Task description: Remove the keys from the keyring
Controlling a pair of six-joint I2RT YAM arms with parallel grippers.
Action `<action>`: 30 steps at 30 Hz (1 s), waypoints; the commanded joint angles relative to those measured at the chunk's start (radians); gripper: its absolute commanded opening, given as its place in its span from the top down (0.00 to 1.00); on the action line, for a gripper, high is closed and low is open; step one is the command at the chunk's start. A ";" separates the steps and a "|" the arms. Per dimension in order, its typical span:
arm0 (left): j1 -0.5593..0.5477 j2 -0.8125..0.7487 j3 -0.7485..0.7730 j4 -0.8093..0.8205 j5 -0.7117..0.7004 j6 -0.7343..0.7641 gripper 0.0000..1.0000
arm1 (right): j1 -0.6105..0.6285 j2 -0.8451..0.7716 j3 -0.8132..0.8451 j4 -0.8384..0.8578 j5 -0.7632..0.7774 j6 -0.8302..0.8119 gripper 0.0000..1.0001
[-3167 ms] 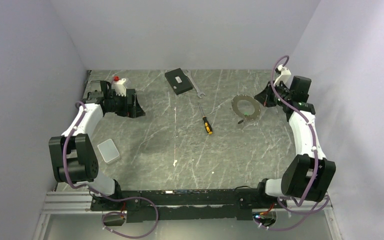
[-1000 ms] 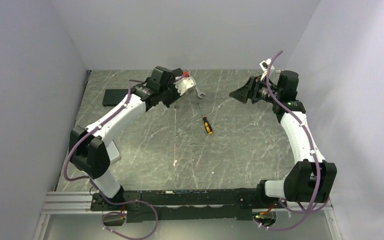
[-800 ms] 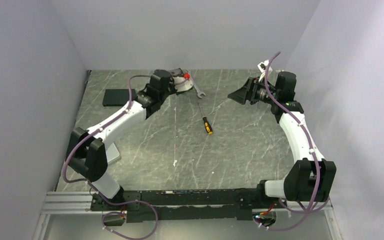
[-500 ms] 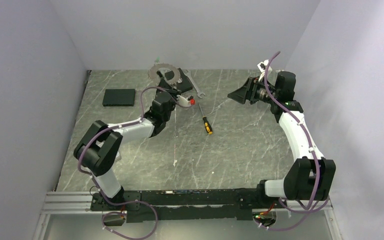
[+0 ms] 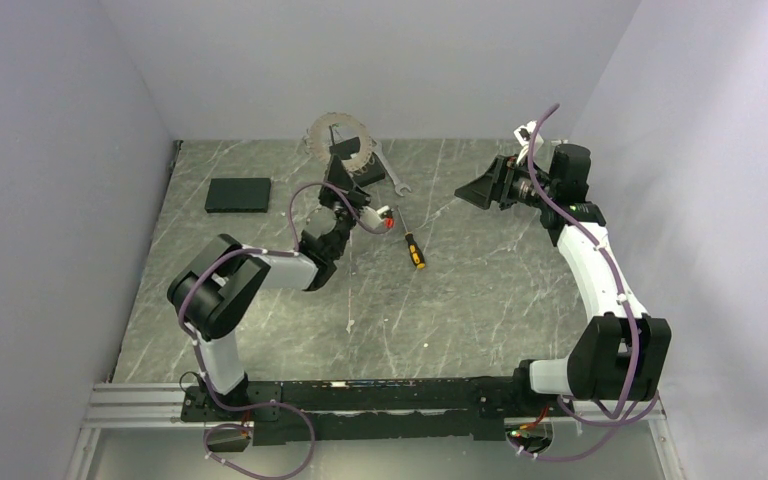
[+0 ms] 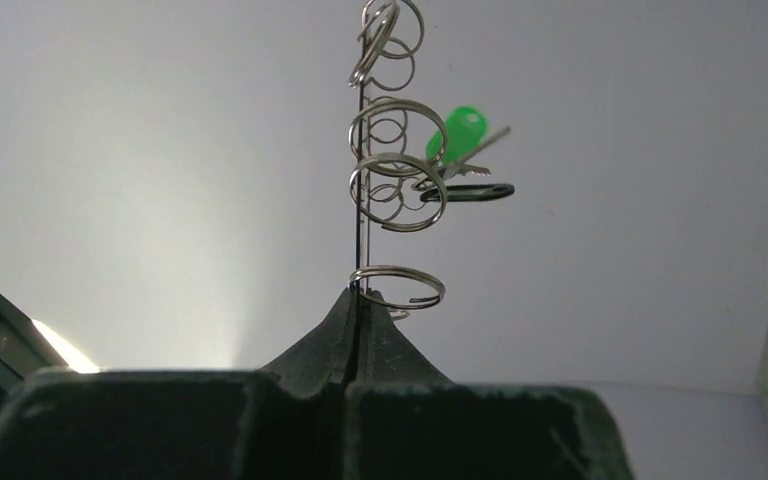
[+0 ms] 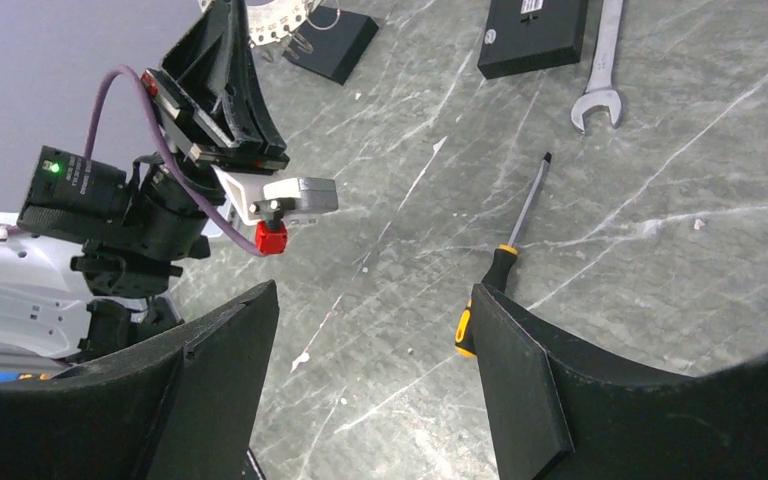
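Silvery-grey metal was up in the air: the keyring (image 5: 339,119) stood on edge well above the tabletop (image 5: 460,300), toward the back wall, held aloft by the left gripper (image 5: 337,168). From the left wrist view its fingers (image 6: 315,345) were pressed together on the thin rim of the hoop, which ran straight up from their tips. Small wire loops fringed the hoop all the way round, and up close the keys showed at only one spot on it, with the green tag (image 6: 457,130) hanging among them.

The right gripper (image 5: 475,192) hung well apart from the hoop, over the right side of the tabletop, with its fingers (image 7: 210,380) spread wide and nothing between them. It looked toward the left arm.

By my reckoning only the lifting and presenting was done. I could see no key lying loose on the tabletop; the screwdriver (image 5: 412,245) and the wrench (image 5: 390,175) lay there, both untouched, along with two black boxes. Every key, as far as I could tell, was still on the hoop, so the whole of the removing was left to do.
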 commanded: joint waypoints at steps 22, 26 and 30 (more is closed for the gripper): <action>-0.069 -0.255 0.571 -1.788 0.144 -1.330 1.00 | 0.000 0.015 0.015 -0.011 -0.028 -0.112 0.23; -0.068 -0.264 0.653 -1.916 0.302 -1.433 1.00 | -0.002 0.011 -0.011 0.017 -0.028 -0.127 0.21; -0.068 -0.273 0.735 -2.020 0.431 -1.508 1.00 | -0.002 -0.005 -0.030 0.035 -0.080 -0.158 0.20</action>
